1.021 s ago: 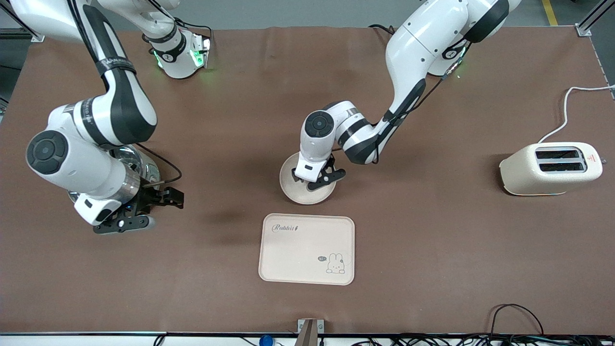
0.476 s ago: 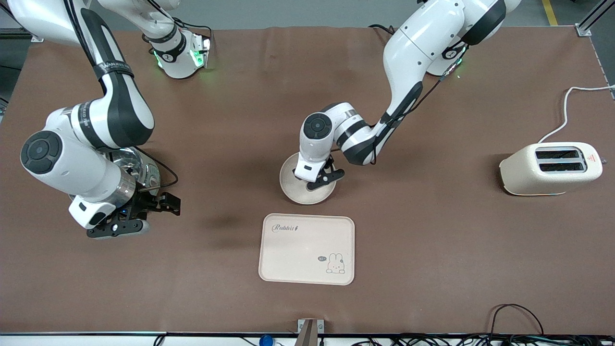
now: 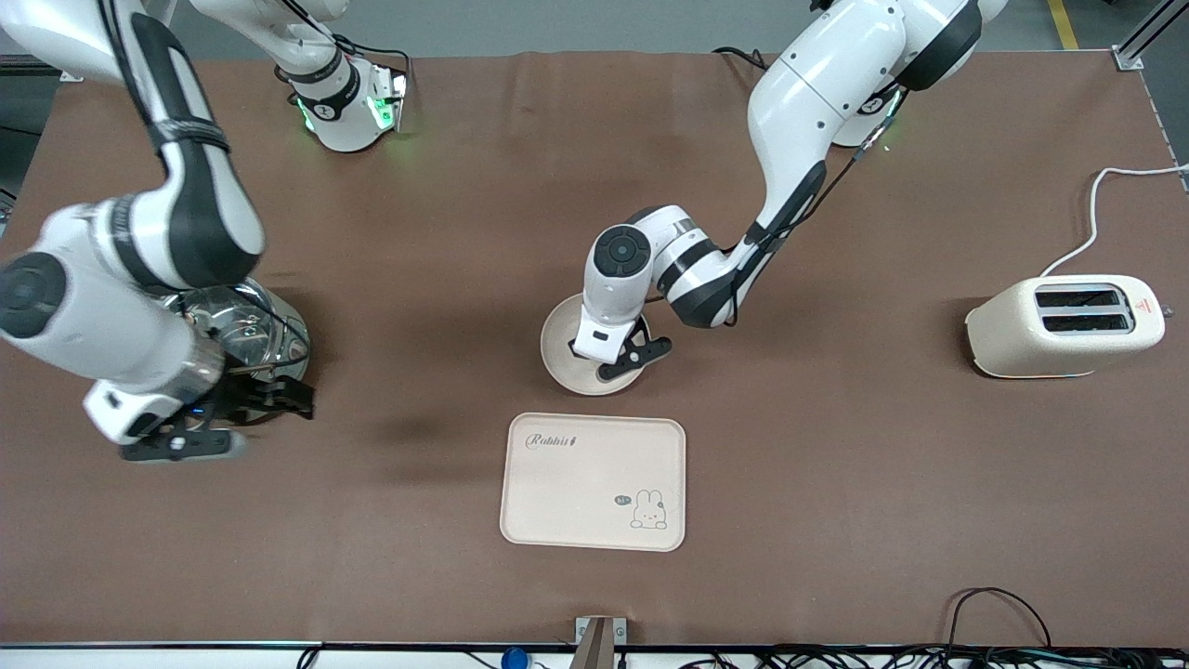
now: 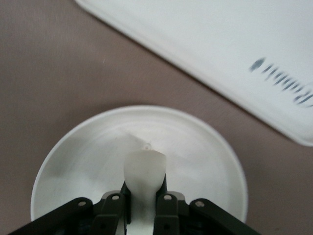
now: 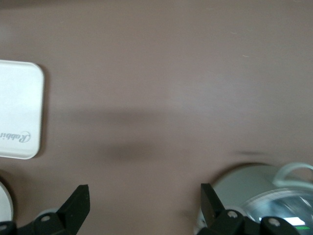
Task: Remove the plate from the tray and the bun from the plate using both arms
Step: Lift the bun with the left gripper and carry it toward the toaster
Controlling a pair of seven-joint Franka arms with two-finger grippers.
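Front view hides the bun under the left arm's wrist; left wrist view shows it plainly: bun point(image 4: 145, 176) pinched between the two fingers point(image 4: 116, 208) of the left gripper point(image 3: 620, 358), fingers closed in on both its sides, bun end sticking out past the fingertips over the middle of the plate point(image 4: 73, 161). Can't tell if the bun touches the plate floor or is just above it. Plate point(image 3: 557, 348) sits on the brown counter point(image 3: 836, 483), off the tray point(image 3: 594, 483), just beside the tray's edge and farther from the front camera; left wrist view also catches the tray corner point(image 4: 234, 54) with the "Rabbit" script. Right gripper point(image 3: 209, 423) is over the counter toward the right arm's end, well apart from plate and tray, beside a pale grey-green pot point(image 3: 246, 325) with a glass lid. Right wrist view shows its fingers point(image 5: 76, 205) spread wide with nothing between them, pot point(image 5: 266, 196) at one side, tray corner point(image 5: 19, 112) at the other. A cream toaster point(image 3: 1064, 325) stands toward the left arm's end.
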